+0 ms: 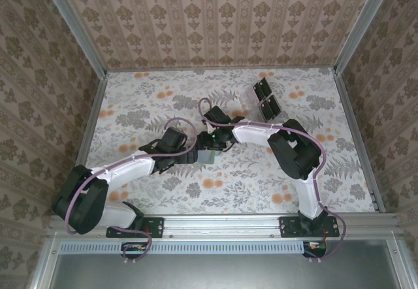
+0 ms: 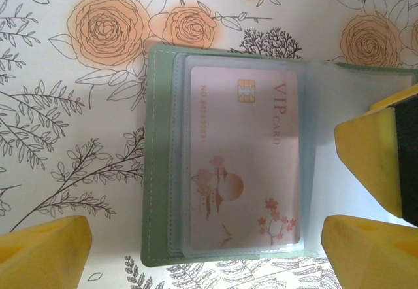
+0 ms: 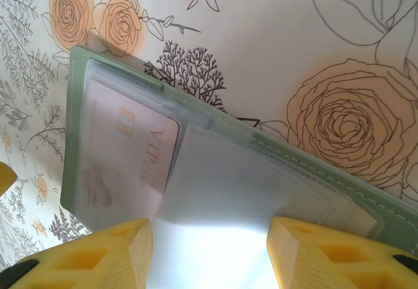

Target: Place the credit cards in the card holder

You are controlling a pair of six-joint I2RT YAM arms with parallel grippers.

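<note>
Floral table (image 1: 163, 99).
Card holder (image 2: 157, 171): centre of table, lying open; light, floppy, sleeves slick. Pin it by the green cover.
Left gripper (image 2: 206, 256): spread wide, empty, above it.
Right gripper (image 3: 212, 250): half-parted astride a clear sleeve (image 3: 228, 191); grip uncertain.
Credit card (image 2: 241, 165): sleeved, stiff, thin. Take it by the edges.

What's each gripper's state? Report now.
Left gripper: open, above the card holder.
Right gripper: jaws apart astride the clear sleeve; grip cannot be told.

The dull-green card holder (image 2: 157, 171) lies open, flat on the floral tabletop (image 2: 65, 73). One pale pink credit card (image 2: 245, 165) sits inside, chip face up.
</note>
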